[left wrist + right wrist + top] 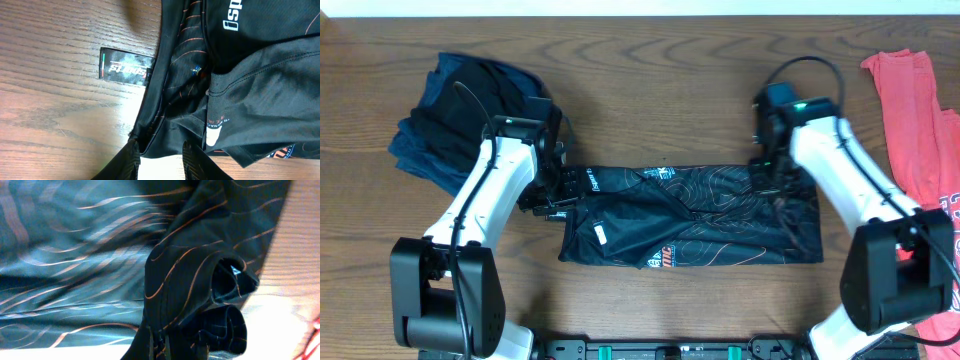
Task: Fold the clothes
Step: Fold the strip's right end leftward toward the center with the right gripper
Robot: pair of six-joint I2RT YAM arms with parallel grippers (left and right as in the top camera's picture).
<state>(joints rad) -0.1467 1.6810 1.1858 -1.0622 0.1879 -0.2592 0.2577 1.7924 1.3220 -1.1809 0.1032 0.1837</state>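
Fingers on my left [131,161] are part open and empty above one end of the black jersey [690,215], and my right fingers [766,168] are closed on the other end; it lies stretched as a band across the counter [650,70]. A fold is in hand, I judge; next, both ends must lift evenly.

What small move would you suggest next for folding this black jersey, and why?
Probably raise the right hand a little, ready to carry leftward: it is shut on the right end of the black jersey, which already lies as a long strip.
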